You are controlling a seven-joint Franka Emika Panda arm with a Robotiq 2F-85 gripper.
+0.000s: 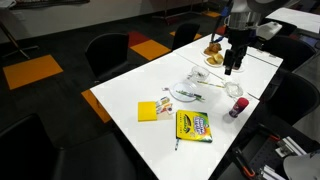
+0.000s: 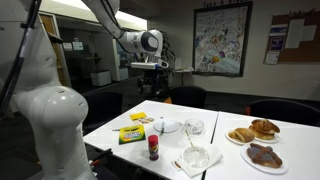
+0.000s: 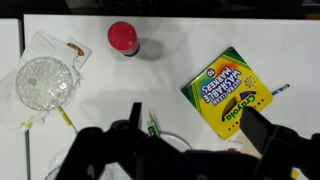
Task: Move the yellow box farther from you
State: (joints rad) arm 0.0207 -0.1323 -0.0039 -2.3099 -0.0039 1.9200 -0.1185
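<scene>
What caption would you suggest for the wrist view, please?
Open claw above the white table, with marker box, red-capped bottle and clear round dish below.

Arm up, tool pointed down, nothing gripped.

In an exterior view the arm point(image 2: 108, 22) rose from its bulky white base point(image 2: 45, 110) and stretched out with the elbow high. The wrist point(image 2: 148, 42) was bent so the black tool point(image 2: 150, 88) hung straight down, clear of any contact. In the wrist view the dark fingers point(image 3: 262, 132) came in from the bottom edge, spread wide apart, with nothing held between them.
</scene>
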